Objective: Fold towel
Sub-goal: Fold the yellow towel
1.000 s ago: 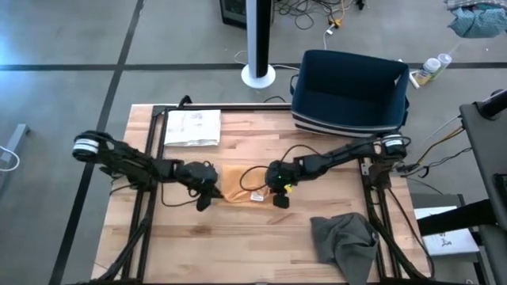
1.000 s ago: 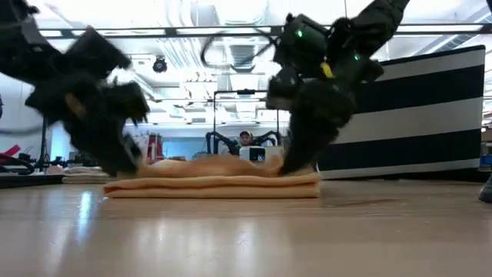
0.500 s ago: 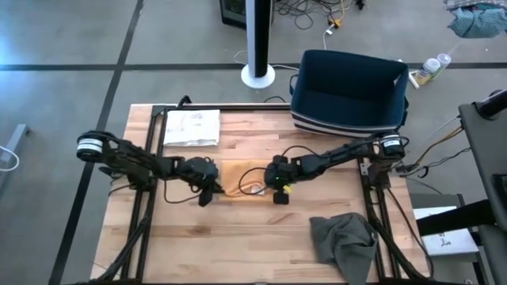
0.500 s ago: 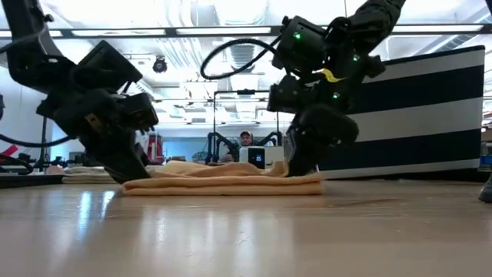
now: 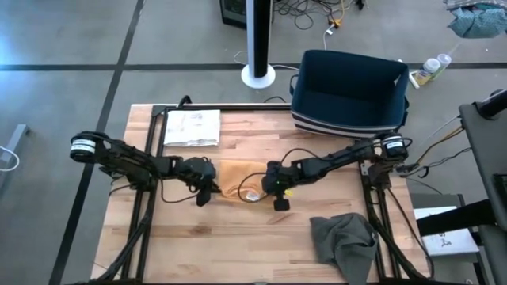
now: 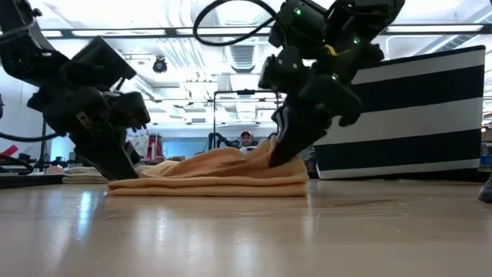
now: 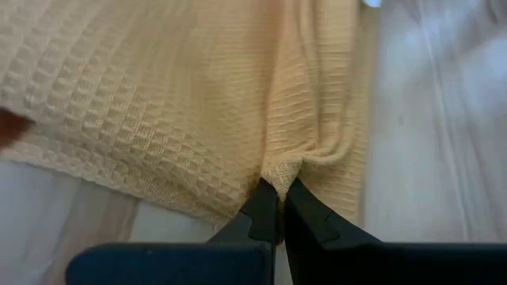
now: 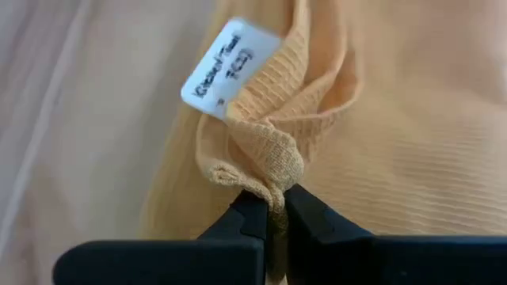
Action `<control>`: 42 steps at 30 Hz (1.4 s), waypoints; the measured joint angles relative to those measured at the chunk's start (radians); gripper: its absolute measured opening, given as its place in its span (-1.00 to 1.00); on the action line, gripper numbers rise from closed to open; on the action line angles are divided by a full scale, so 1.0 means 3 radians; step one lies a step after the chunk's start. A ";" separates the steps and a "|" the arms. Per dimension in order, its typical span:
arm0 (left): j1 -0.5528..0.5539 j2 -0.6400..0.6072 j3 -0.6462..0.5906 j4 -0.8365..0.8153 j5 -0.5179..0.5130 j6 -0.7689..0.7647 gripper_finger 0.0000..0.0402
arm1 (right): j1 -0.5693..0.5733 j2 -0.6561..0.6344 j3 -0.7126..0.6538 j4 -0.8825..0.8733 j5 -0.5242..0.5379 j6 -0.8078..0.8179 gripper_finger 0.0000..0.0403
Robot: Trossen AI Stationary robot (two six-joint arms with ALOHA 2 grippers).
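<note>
Two grippers are pinched on the towel [image 5: 236, 180], one at each end. It lies mid-desk, a flat tan stack already folded at least once, its long axis running left to right between the arms, well in from every edge.

Left gripper [image 5: 204, 192]: down at the towel's left end. In the left wrist view the fingers [image 7: 261, 207] are closed tight on a small pucker of waffle weave at a corner. That end rests flat on the desk [image 5: 238, 237] in the low view.

Right gripper [image 5: 277, 198]: at the towel's right end, on the near side. In the right wrist view its fingers [image 8: 252, 207] clamp a bunched corner with the white label [image 8: 227, 67] just beside the pinch. In the low view this end is lifted off the stack and peaks up toward the gripper [image 6: 286, 154], while the layers below lie flat.

Key relation: the raised corner sits at the right end and the lower corner at the left, both on the same long axis. Judgement: the arms work the near edge together, each staying at its own end. Both arms are movers.

Risk, my reading: both pinches look thin, so a corner could slip out under tension.

Also on desk: grey cloth [image 5: 342, 241] at the near right corner, folded white cloth at the far left, blue bin [image 5: 348, 91] over the far edge.
</note>
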 joint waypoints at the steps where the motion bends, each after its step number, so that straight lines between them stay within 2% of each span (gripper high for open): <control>1: -0.0001 0.0007 -0.0003 -0.0005 -0.0009 -0.0003 -1.00 | 0.0014 0.0059 0.0000 0.0041 -0.0020 0.0020 -0.96; 11: 0.0004 -0.0018 -0.0015 0.0014 -0.0171 0.0139 -1.00 | -0.0029 0.0364 -0.0006 0.0221 -0.0068 0.0111 -0.96; 20: 0.0010 -0.0101 -0.0006 -0.0137 -0.0183 0.0228 -1.00 | -0.0078 0.0026 -0.0006 0.0024 0.0235 0.0049 -0.96; 25: 0.0003 -0.0092 -0.0007 -0.0136 -0.0175 0.0251 -1.00 | -0.0063 -0.0007 -0.0006 -0.0026 0.0243 -0.0097 -0.92; 29: 0.0000 -0.0106 -0.0001 -0.0155 -0.0173 0.0243 -0.96 | -0.0040 -0.0011 -0.0006 -0.0088 0.0206 -0.0124 -0.76; 36: 0.0000 -0.0155 0.0071 -0.0266 -0.0105 0.0166 -0.74 | -0.0039 -0.0020 0.0097 -0.0386 0.0167 -0.0055 -0.31; 42: -0.0049 -0.0385 0.0307 -0.0978 -0.0054 0.0085 -0.58 | -0.0035 -0.0148 0.0317 -0.0770 -0.0011 -0.0060 -0.04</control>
